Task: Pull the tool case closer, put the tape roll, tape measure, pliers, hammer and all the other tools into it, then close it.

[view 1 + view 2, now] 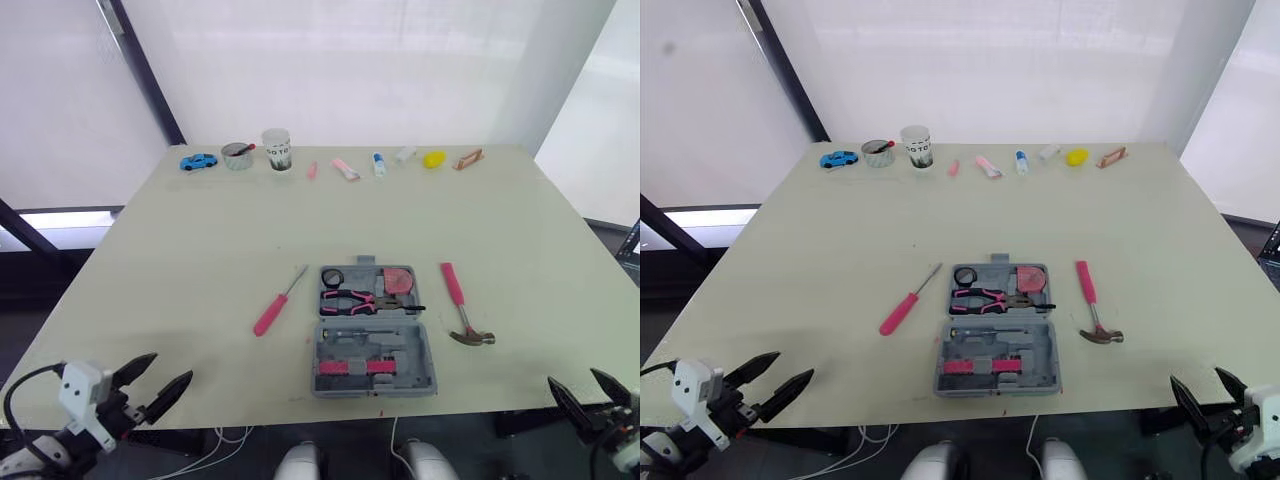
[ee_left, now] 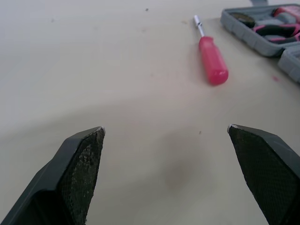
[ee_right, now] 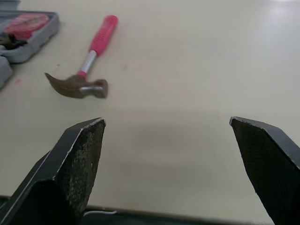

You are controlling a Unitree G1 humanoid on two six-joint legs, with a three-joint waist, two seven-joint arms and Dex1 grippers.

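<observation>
one tool case (image 1: 405,345), one hammer (image 1: 458,303) — one screwdriver (image 1: 279,302)

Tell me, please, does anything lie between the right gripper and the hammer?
Nothing visible does: only bare table lies between the open right gripper and the hammer, which lies beside the open tool case.

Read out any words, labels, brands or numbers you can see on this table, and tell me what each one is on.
"GO TO": dark lettering on the white cup at the table's far edge; this reading is uncertain, and the rest is too small to read.
Tool case, hammer, screwdriver: no lettering can be made out.
</observation>
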